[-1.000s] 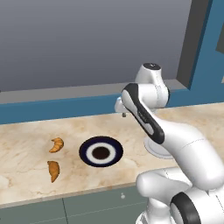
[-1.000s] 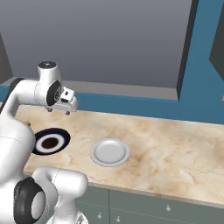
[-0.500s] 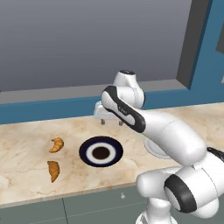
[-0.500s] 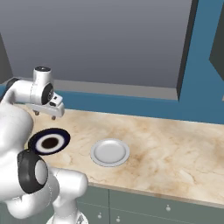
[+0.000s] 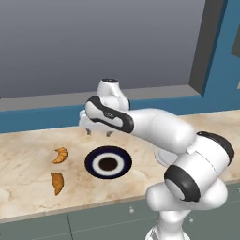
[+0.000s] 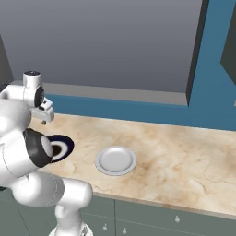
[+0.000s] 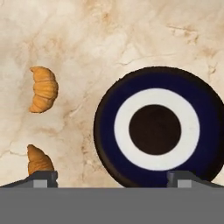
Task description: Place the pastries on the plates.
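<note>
Gripper [image 5: 99, 133] open above counter [image 5: 28, 183], croissants [image 5: 60, 155] beside navy plate [image 5: 108, 162].

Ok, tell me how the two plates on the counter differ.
The navy plate is dark with a white ring and dark centre; the pale plate is plain grey-white all over. The navy plate lies beside the two croissants, while the pale plate lies apart from them, further along the counter. The pale plate looks slightly smaller. Both are round, flat on the counter and empty.
</note>
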Robot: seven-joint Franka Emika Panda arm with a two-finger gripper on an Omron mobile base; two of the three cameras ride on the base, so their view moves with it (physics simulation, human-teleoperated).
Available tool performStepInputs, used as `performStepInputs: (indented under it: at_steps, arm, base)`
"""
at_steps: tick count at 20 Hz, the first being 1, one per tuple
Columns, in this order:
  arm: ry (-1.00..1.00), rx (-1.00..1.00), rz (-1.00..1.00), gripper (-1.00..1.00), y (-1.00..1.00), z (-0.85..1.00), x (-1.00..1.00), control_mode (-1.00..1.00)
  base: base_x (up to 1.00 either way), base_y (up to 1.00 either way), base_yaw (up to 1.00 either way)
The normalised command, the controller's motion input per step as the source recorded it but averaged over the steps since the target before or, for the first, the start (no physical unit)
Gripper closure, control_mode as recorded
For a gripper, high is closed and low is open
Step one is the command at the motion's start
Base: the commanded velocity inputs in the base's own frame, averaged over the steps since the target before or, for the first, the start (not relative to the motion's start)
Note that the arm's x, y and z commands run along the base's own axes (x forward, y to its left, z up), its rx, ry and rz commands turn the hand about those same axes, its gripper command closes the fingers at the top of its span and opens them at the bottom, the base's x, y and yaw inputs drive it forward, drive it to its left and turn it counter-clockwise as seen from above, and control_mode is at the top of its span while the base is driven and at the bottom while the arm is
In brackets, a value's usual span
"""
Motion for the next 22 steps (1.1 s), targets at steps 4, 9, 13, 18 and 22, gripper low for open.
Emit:
performStepInputs:
  at_steps: [4,9,13,18,22]
  arm:
    - [0.0,-0.02,-0.1,-1.0,0.61,-0.22,0.29,-1.0]
    - [0.01,-0.01,-0.09,-1.0,0.54,-0.19,0.21,-1.0]
    - [0.02,0.0,-0.06,-1.0,0.45,-0.21,0.07,-1.0]
    - [0.0,0.0,-0.06,-1.0,0.34,-0.25,0.04,-1.0]
    - [0.0,0.0,-0.07,-1.0,0.28,-0.21,0.15,-1.0]
  base:
    - [0.0,0.0,0.0]
    - [0.0,0.0,0.0]
    - [0.0,0.0,0.0]
    - [0.0,0.0,0.0]
    - [0.0,0.0,0.0]
